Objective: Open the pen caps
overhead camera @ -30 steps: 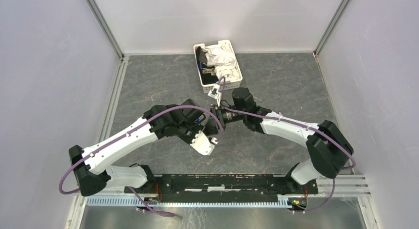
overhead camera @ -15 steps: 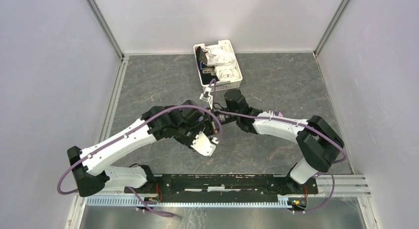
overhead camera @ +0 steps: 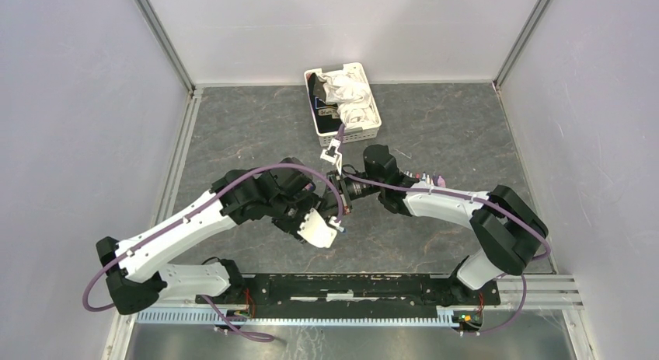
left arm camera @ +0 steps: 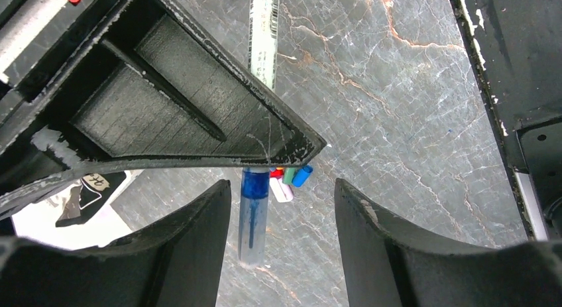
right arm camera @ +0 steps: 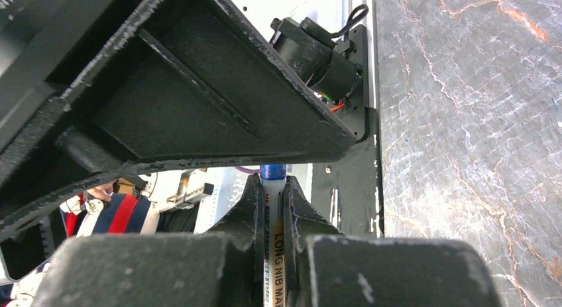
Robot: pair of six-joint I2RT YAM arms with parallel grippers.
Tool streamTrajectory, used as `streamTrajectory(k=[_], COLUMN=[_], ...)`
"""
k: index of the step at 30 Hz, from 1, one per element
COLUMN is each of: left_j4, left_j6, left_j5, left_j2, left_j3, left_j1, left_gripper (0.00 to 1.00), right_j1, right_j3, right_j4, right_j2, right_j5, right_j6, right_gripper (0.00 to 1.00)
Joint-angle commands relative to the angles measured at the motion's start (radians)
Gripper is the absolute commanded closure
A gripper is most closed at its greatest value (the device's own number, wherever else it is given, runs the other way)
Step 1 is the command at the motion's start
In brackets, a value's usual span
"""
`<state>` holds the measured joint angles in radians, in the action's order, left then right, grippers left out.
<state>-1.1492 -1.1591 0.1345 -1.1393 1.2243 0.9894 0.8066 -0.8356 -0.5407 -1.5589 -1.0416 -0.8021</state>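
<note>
In the right wrist view my right gripper (right arm camera: 272,195) is shut on the white barrel of a pen (right arm camera: 272,221), whose blue end (right arm camera: 272,172) pokes out past the fingertips. The left wrist view shows the same pen's blue-tinted clear cap (left arm camera: 254,214) hanging between the fingers of my left gripper (left arm camera: 281,221). That gripper is open, and the cap sits close to its left finger (left arm camera: 192,241). The white barrel (left arm camera: 264,35) runs up behind the right gripper's black finger. From above, the left gripper (overhead camera: 336,222) and right gripper (overhead camera: 339,198) meet at mid-table.
Several loose pen caps (left arm camera: 291,178) in red, green, blue and pale pink lie together on the grey marble table beyond the held pen. A white slotted basket (overhead camera: 353,134) with crumpled white material stands at the back. A small pink item (overhead camera: 440,179) lies by the right forearm.
The right gripper has shut on the pen's barrel and the left gripper has opened around the capped end. Both arms shifted slightly, the left toward the near edge.
</note>
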Motion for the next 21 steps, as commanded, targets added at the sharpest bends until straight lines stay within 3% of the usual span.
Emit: streamTrajectory(k=[1, 5, 10, 12, 13, 16, 21], left_j4=[0.045, 0.056, 0.051, 0.051, 0.05, 0.048, 0.042], left_j6=[0.027, -0.024, -0.082, -0.095, -0.099, -0.108, -0.111], left_j5=[0.022, 0.01, -0.004, -0.004, -0.003, -0.002, 0.013], left_j2=[-0.015, -0.022, -0.022, -0.022, -0.022, -0.022, -0.022], left_j3=[0.03, 0.033, 0.023, 0.024, 0.026, 0.027, 0.037], left_j1=[0.005, 0.005, 0.005, 0.005, 0.005, 0.005, 0.004], left_gripper=[0.37, 0.48, 0.8, 0.91, 0.94, 0.98, 0.98], right_j1=[-0.001, -0.002, 0.001, 0.0, 0.0, 0.005, 0.025], right_j3=[-0.022, -0.012, -0.013, -0.021, -0.026, -0.056, -0.141], right_j4=[-0.112, -0.208, -0.309, -0.306, -0.306, -0.295, -0.174], right_j2=[0.006, -0.019, -0.05, -0.066, -0.072, -0.093, -0.132], right_j5=[-0.044, -0.059, -0.071, -0.074, -0.075, -0.074, -0.083], right_j6=[-0.055, -0.141, -0.228, -0.235, -0.239, -0.242, -0.165], right_gripper=[1.0, 1.0, 1.0, 0.91, 0.8, 0.59, 0.53])
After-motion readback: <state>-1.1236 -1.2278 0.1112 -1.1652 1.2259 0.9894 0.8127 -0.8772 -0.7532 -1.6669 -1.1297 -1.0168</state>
